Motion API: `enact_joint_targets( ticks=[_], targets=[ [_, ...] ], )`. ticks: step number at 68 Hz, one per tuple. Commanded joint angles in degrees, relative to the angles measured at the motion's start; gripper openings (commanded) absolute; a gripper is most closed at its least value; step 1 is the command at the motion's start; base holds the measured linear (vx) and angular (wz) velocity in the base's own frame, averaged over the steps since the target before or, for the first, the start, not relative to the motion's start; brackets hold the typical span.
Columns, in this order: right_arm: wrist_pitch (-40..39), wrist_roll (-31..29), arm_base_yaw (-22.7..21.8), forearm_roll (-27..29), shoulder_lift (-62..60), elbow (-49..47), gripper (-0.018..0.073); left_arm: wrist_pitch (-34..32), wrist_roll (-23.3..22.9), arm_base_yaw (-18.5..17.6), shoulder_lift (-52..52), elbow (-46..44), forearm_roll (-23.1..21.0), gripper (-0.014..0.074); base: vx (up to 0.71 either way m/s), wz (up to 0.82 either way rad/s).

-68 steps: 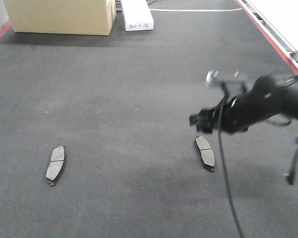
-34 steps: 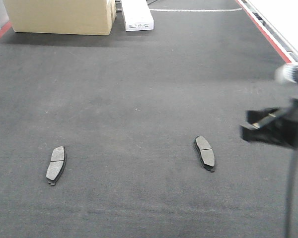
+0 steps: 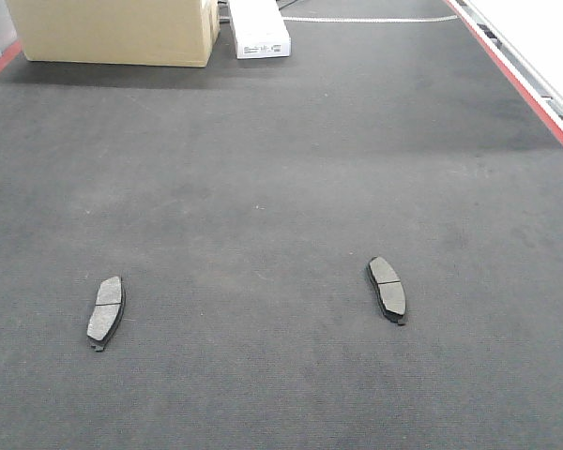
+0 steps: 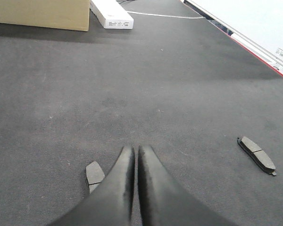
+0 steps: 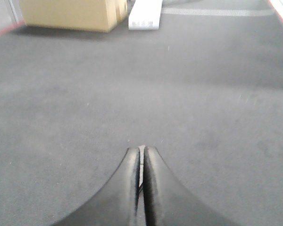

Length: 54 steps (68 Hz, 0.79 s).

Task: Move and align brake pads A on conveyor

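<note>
A: Where are the brake pads?

B: Two show in the front view, both lying flat on the conveyor (image 3: 281, 169), grey face up. The left pad (image 3: 105, 312) sits in the near left part of the belt. The right pad (image 3: 387, 289) is also near, right of centre. They are well apart, each with its long side running roughly near to far, and the right one is slanted a little.

A: And the hands?

B: The left hand (image 4: 133, 149) has its two black fingers pressed together along their length, gripping nothing. It hangs above the belt. In its own view the left pad peeks out just beside its left finger, partly hidden, and the right pad lies off to the right.

A: The right hand?

B: The right hand (image 5: 141, 149) is closed too, above the belt. That view is blurred. A thin pale line shows between the tips, part of a brake pad on the belt behind them, and I see nothing gripped.

A: Anything else?

B: A cardboard box (image 3: 113, 28) and a white carton (image 3: 259, 26) stand at the far end. A red edge strip (image 3: 516, 75) runs along the right side.
</note>
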Motion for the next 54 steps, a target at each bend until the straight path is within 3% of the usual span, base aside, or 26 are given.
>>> enact_joint_targets(
  ticks=[1, 15, 54],
  targets=[
    [-5.3, -0.1, -0.3, -1.1, -3.9, 0.7, -0.0008, -3.8, 0.0, -0.2, 0.1, -1.4, -0.6, -0.0006, 0.0, 0.0],
    [-5.0, -0.1, -0.3, -1.1, -9.8, 2.6, -0.0007, -3.8, 0.0, -0.2, 0.1, -1.4, -0.6, -0.0006, 0.0, 0.0],
    [-5.0, 0.0, -0.3, -0.5, -9.9, 2.6, -0.0007, -3.8, 0.0, -0.2, 0.1, -1.4, -0.6, -0.0006, 0.0, 0.0]
  ],
)
